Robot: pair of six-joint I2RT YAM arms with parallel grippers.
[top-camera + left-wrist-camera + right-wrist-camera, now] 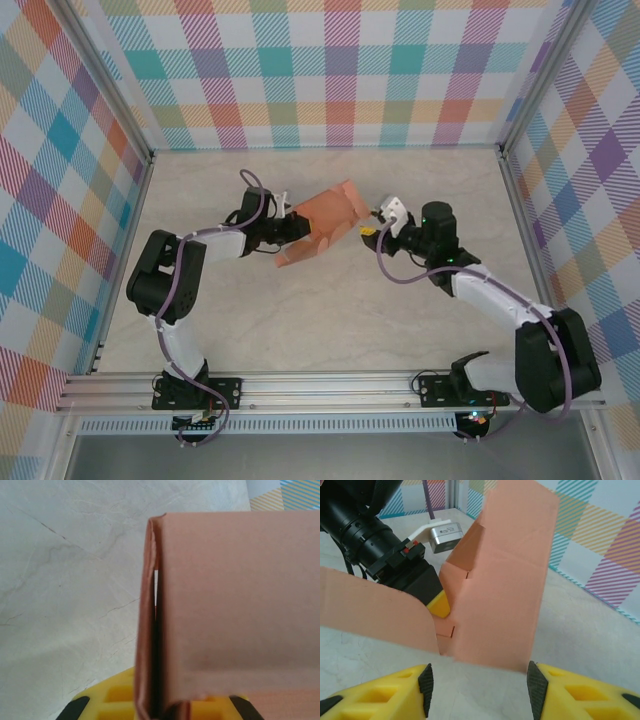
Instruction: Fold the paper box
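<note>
Salmon paper box covers left tool tips.

Pale marbled tabletop inside pastel plaid walls, aluminium frame rail in front.

Paper box held in left claw, near right claw

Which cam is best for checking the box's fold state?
Right wrist: the box shows its panels, creases and slots clearly, with the left gripper pinching it. Top external shows the whole box, but small. Left wrist sits too close: one panel and a folded edge.
</note>
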